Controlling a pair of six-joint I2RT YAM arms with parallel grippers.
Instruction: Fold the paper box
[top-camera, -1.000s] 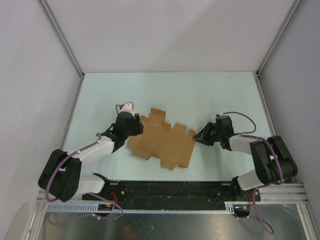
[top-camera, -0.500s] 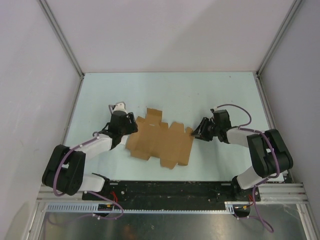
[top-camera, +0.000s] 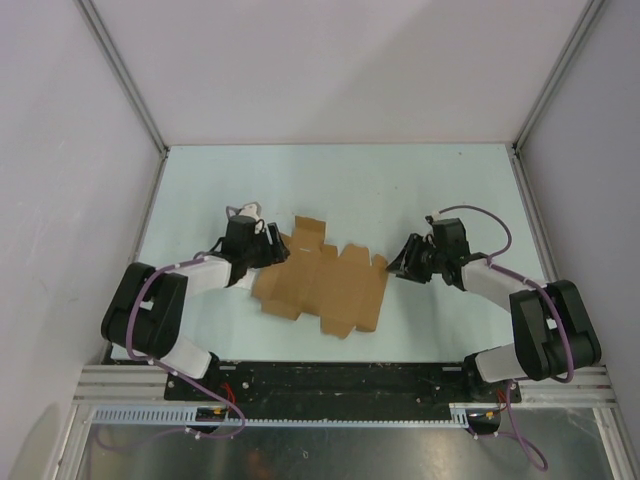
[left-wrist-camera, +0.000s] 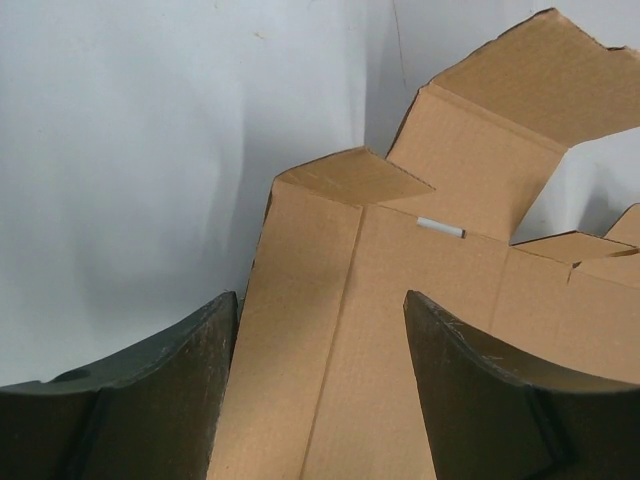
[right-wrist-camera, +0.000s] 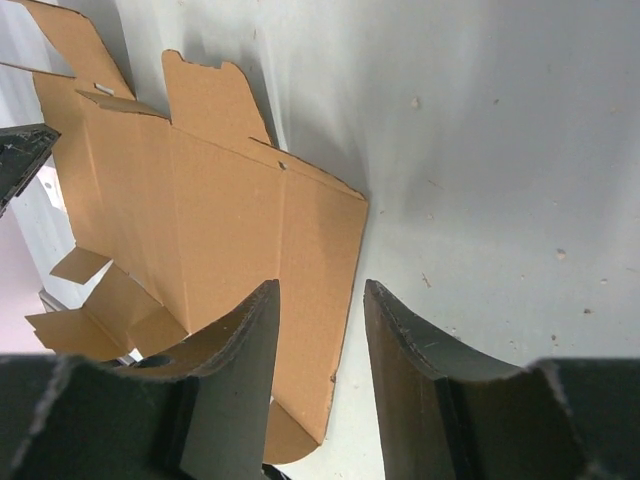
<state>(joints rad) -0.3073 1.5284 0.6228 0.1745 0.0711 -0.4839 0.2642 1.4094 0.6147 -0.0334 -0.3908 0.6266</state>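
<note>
Paper box (top-camera: 325, 290) lies unfolded and flat on the table (top-camera: 420, 190), slightly near of centre. It looks like thin, light cardboard, stiff across its panels, weak at the creases and likely to slide when pushed. Left gripper (top-camera: 274, 248) at its 9 o'clock edge and right gripper (top-camera: 396, 268) at 3 o'clock both have jaws apart, clamping nothing. The best hold is probably a panel edge beside a crease. Flaps at 12 o'clock look slightly raised.

Paper box (top-camera: 322, 287), mid-frame: plain brown, no print, w/ a small white strip (left-wrist-camera: 440, 227) by one crease. Table (top-camera: 400, 190): pale mint, few dark specks. Arms (top-camera: 495, 285): white w/ black joints. Cables (top-camera: 472, 208): purple. L gripper (top-camera: 275, 245) & R gripper (top-camera: 393, 268): matte black. Walls (top-camera: 330, 70): pale lilac-grey.
</note>
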